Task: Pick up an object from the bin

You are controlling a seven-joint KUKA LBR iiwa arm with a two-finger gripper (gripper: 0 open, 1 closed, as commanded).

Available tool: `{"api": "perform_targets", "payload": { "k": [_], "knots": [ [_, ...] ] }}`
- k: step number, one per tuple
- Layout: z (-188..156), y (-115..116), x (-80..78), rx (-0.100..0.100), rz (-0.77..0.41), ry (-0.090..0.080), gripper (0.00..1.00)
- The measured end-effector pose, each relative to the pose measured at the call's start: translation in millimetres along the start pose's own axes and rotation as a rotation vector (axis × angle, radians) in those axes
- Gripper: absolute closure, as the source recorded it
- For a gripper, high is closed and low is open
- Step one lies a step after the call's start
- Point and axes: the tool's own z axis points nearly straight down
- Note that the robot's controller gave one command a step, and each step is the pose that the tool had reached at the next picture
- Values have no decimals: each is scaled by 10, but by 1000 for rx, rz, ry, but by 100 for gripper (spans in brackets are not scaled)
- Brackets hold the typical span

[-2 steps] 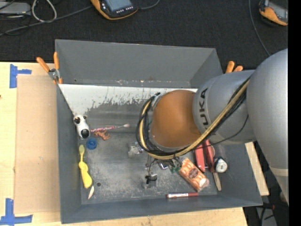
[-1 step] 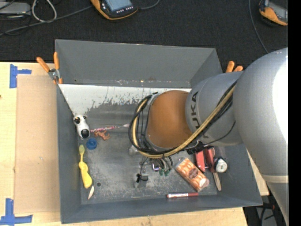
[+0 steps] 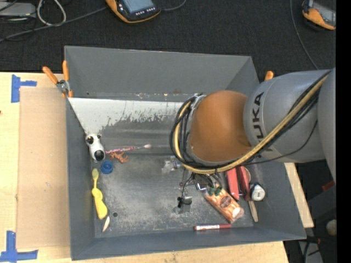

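The grey KUKA arm [image 3: 296,119] reaches in from the right, its broad last link angled down and to the left. An orange cover [image 3: 216,127] caps the wrist, ringed by looped black and yellow cables [image 3: 180,133]. Beneath the cover, the dark, slender gripper [image 3: 184,197] points downward, largely hidden by the wrist above it.

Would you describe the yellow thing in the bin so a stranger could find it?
Start at the grey bin's left wall. On the floor beside it, below a small blue cap, lies the yellow thing: the only long, yellow item there.
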Motion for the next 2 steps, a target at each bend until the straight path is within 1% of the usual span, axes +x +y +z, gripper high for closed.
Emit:
{"api": "perform_targets", "payload": {
  "k": [1,2],
  "knots": [
    [-60,-506,-81,-1,59,-8,0],
    [-114,-631,-60,-3,44,7,0]
  ]
}}
